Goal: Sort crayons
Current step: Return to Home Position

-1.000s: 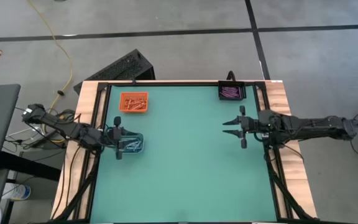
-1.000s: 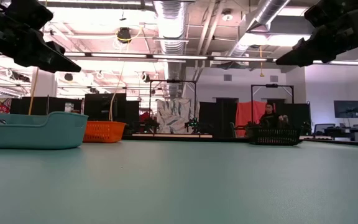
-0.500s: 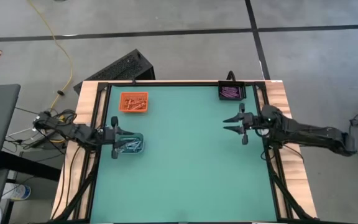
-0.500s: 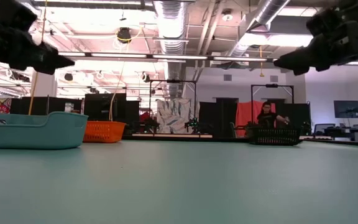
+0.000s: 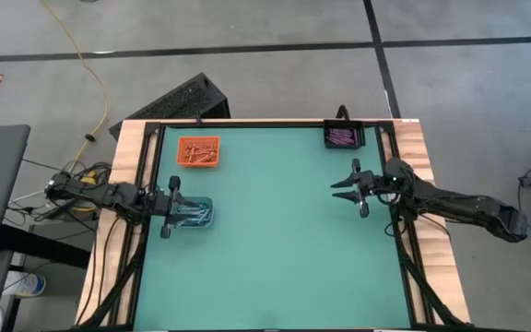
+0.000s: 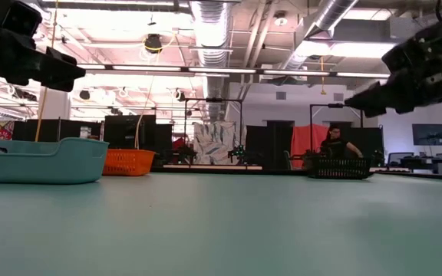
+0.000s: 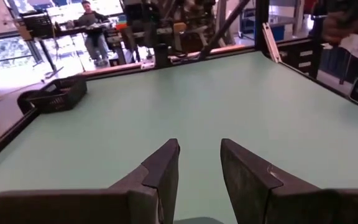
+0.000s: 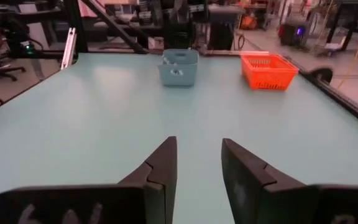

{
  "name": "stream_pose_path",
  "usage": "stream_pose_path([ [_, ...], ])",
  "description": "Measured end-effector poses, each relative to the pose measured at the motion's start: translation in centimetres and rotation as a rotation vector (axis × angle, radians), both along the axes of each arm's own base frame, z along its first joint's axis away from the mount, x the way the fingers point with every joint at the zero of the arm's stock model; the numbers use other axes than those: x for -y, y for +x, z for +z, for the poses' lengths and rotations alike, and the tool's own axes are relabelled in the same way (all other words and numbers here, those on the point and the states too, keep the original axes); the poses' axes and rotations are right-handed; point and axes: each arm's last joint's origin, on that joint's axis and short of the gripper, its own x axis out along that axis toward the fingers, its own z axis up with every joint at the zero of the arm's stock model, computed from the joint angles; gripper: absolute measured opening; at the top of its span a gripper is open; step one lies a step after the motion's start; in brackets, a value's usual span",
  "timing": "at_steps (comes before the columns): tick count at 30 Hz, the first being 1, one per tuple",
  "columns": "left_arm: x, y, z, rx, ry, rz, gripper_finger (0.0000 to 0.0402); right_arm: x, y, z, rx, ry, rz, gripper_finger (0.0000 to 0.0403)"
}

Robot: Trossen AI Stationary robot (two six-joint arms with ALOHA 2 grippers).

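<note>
**Mat bare, arms lifted clear: the sort looks finished**

Nearest you, the mat (image 5: pixel 275 258) carries no loose crayon that I can see, so the sorting reads as done. That fits how the arms are held, because both hang above the mat with nothing to reach for.

- **Left gripper** (image 7: pixel 197 148): at mid-depth on the left, over the left edge of the blue bin (image 6: pixel 44 162). Its fingers are a narrow gap apart and hold nothing.
- **Right gripper** (image 8: pixel 197 146): opposite, at the right side, parted the same way and empty.
- **Blue bin:** holds the blue crayons (image 5: pixel 193 216) in a loose heap.
- **Orange tray** (image 8: pixel 269 67): far left, holds the orange crayons (image 5: pixel 198 150).
- **Black tray** (image 6: pixel 341 168): far right, holds the purple crayons (image 5: pixel 343 137).

Each colour lies in its own container, so you likely have nothing left to pick.
</note>
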Motion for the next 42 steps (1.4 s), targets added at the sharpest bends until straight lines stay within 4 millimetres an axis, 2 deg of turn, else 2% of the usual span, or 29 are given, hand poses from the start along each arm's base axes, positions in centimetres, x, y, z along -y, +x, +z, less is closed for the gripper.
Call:
stream_pose_path([
  [7, -0.3, 0.1, -0.1, -0.009, -0.011, 0.01, 0.011, 0.0, -0.2, -0.3, 0.013, -0.013, 0.042, 0.012],
  [14, -0.2, 0.1, 0.0, -0.005, -0.021, 0.005, 0.011, 0.0, -0.2, -0.1, 0.036, -0.108, 0.051, 0.012],
  [24, -0.4, 0.0, -0.1, -0.02, 0.017, 0.058, 0.011, 0.8, -0.3, -0.9, -0.066, -0.184, -0.203, 0.012],
  [29, -0.4, 0.0, -0.1, -0.019, 0.048, 0.067, 0.011, 0.8, -0.5, -0.2, -0.013, -0.225, -0.259, 0.011],
  [35, -0.5, 0.0, -0.1, -0.02, 0.051, 0.069, 0.011, 0.3, -1.5, 1.4, 0.133, -0.276, -0.274, 0.0089],
  [42, -0.8, 0.0, 0.0, -0.011, 0.031, 0.188, 0.011, -0.2, -2.6, 1.4, 0.152, -0.164, -0.363, 0.0086],
])
